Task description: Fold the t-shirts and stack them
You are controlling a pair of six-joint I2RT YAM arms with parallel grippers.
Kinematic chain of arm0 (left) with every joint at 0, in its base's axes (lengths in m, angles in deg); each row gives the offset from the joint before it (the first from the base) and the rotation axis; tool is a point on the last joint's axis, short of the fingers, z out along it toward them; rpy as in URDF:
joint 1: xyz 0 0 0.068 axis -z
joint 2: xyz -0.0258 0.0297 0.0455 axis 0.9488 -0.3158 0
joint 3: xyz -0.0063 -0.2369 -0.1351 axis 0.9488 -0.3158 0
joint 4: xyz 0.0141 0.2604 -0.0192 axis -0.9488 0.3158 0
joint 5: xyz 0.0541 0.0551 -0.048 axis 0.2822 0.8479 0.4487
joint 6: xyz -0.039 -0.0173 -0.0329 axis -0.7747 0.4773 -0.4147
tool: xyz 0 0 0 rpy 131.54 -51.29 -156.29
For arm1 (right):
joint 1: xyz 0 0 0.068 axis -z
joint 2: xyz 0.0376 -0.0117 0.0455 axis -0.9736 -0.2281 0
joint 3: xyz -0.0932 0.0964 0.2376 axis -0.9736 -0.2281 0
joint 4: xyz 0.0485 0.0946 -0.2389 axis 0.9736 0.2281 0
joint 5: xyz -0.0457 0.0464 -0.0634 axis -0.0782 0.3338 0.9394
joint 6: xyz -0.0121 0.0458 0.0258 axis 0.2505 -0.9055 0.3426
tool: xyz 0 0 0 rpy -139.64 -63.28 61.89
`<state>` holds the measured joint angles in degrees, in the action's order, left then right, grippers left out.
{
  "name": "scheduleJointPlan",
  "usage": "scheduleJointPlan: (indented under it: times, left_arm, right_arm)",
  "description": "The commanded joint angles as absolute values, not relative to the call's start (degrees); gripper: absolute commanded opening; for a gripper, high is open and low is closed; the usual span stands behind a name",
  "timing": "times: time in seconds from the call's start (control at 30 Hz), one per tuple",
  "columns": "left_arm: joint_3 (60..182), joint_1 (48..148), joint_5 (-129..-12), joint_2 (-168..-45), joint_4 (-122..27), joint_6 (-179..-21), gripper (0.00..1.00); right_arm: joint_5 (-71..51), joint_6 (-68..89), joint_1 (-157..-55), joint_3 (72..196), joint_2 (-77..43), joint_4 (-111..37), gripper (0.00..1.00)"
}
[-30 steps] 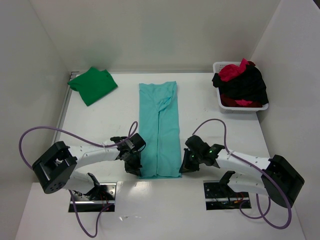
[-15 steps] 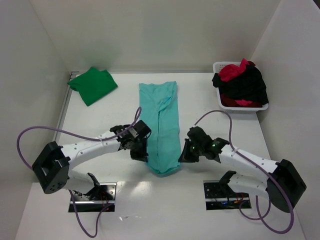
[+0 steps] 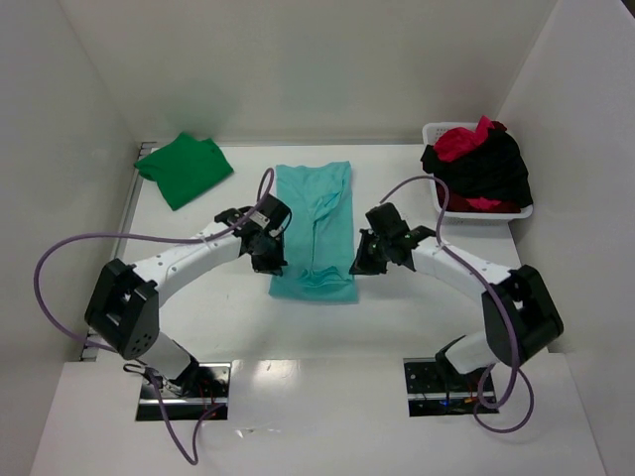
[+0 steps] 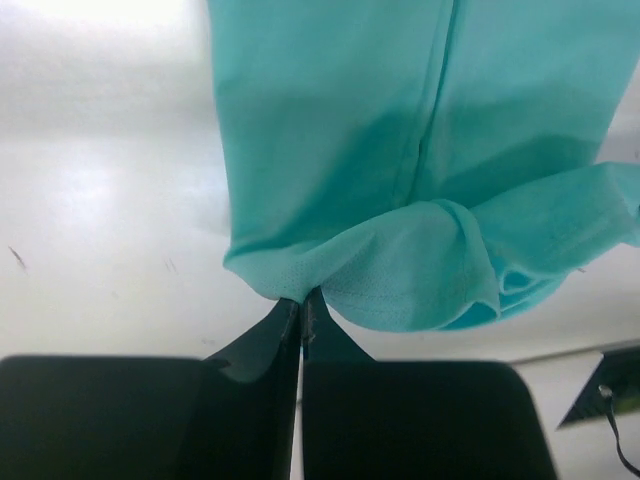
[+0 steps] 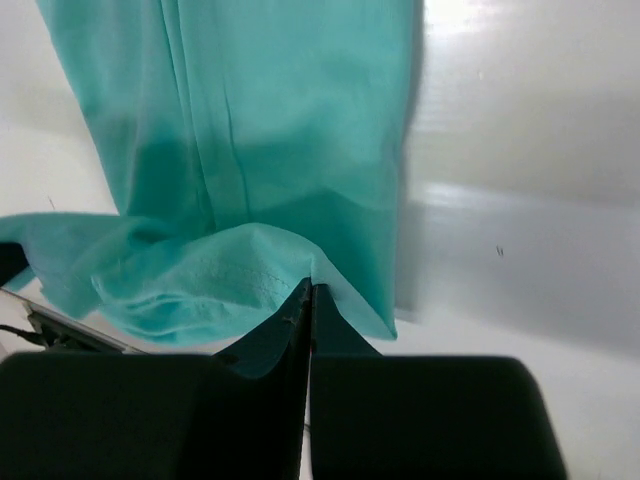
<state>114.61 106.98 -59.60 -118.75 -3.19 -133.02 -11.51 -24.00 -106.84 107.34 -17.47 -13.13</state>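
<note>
A light teal t-shirt [image 3: 316, 223] lies as a long narrow strip down the middle of the table, its near end lifted and carried back over itself. My left gripper [image 3: 275, 264] is shut on the near left corner of that hem, seen pinched in the left wrist view [image 4: 300, 296]. My right gripper [image 3: 359, 264] is shut on the near right corner, seen pinched in the right wrist view [image 5: 310, 287]. The teal cloth [image 4: 400, 150] hangs slack between both. A folded dark green t-shirt [image 3: 186, 169] lies at the far left. Red and black t-shirts [image 3: 478, 164] fill the basket.
A white plastic basket [image 3: 443, 203] stands at the far right by the right wall. White walls close the table on the left, back and right. Purple cables loop from both arms over the near table.
Both grippers have lifted the shirt's near hem and carried it away from the bases, toward the far end. The strip now looks shorter, its near part doubled over.
</note>
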Motion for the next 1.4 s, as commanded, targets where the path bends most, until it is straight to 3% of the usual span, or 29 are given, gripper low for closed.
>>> scheduleJointPlan:
  times: [0.0,0.57,0.9,0.93,1.03,1.07,1.2,1.3,1.37]
  left_arm:
    - [119.62,103.7,-57.6,-121.62,-3.79,-127.1,0.0]
    - [138.91,92.68,-65.43,-142.68,-7.35,-114.69,0.0]
    - [145.37,91.63,-72.17,-150.9,-8.39,-112.31,0.02]
    - [145.41,91.14,-72.69,-150.94,-8.39,-112.31,0.05]
    - [145.41,91.1,-73.51,-151.46,-8.39,-111.7,0.37]
    - [145.41,90.63,-73.51,-151.46,-8.39,-111.7,0.41]
    - [145.85,90.05,-71.53,-148.91,-8.39,-111.7,0.57]
    - [146.37,89.52,-68.03,-146.59,-8.39,-111.7,0.73]
    - [146.47,88.99,-65.46,-144.89,-8.39,-111.7,0.77]
  right_arm:
    - [-11.72,-20.61,-105.31,113.75,-21.89,-16.34,0.0]
    - [-15.42,-16.56,-98.09,135.97,-43.88,-17.57,0.0]
    - [-15.42,-15.95,-95.89,139.58,-49.5,-17.05,0.02]
    - [-15.42,-15.95,-95.4,139.58,-49.5,-17.54,0.06]
    - [-15.42,-15.95,-94.84,139.58,-50.02,-18.04,0.28]
    - [-15.42,-15.95,-94.83,139.58,-49.56,-18.1,0.41]
    - [-14.37,-15.95,-94.83,139.58,-47.05,-19.24,0.64]
    - [-12.53,-15.38,-94.83,140.19,-44.44,-19.24,0.69]
    - [-11.73,-14.77,-94.83,140.19,-42.38,-19.24,0.7]
